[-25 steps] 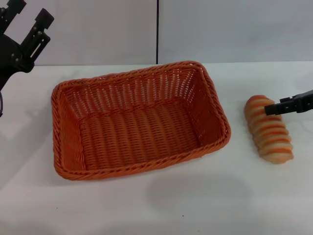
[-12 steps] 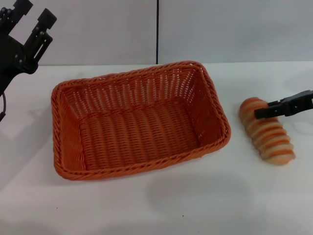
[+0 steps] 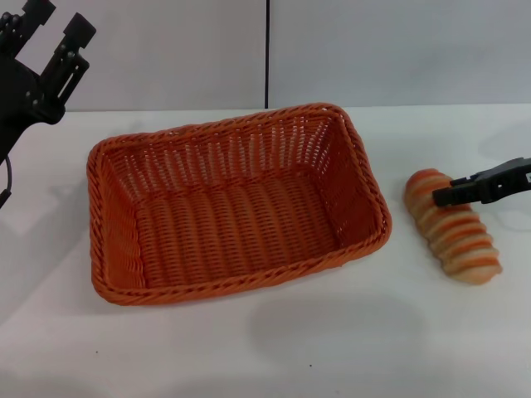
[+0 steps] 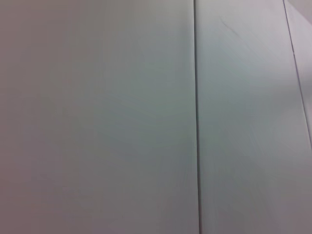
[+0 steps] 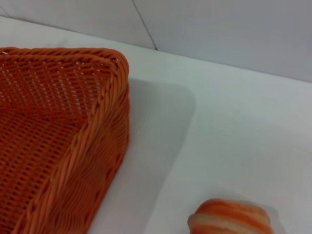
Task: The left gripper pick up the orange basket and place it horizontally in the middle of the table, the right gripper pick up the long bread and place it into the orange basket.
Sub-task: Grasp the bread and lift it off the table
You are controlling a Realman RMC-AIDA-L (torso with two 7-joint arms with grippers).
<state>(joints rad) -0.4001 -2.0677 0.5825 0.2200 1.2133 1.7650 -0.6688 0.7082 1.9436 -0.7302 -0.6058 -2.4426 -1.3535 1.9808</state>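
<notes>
The orange basket (image 3: pixel 236 203) lies lengthwise in the middle of the white table (image 3: pixel 274 348), empty; one of its corners (image 5: pixel 58 126) shows at the left of the right wrist view. The long bread (image 3: pixel 452 225), striped orange-brown and cream, lies on the table right of the basket, and its end (image 5: pixel 229 220) shows in the right wrist view. My right gripper (image 3: pixel 440 197) reaches in from the right edge, its black tip lying over the bread's far half. My left gripper (image 3: pixel 60 16) is raised at the far left corner, open, holding nothing, well clear of the basket.
A grey wall with a dark vertical seam (image 3: pixel 267 54) stands behind the table; the left wrist view shows only that wall (image 4: pixel 97 117). Bare tabletop lies in front of the basket and around the bread.
My right gripper's tip moved left and slightly down over the bread. The bread's far end swung left with it while its near end stayed. Basket and left arm are unchanged.
</notes>
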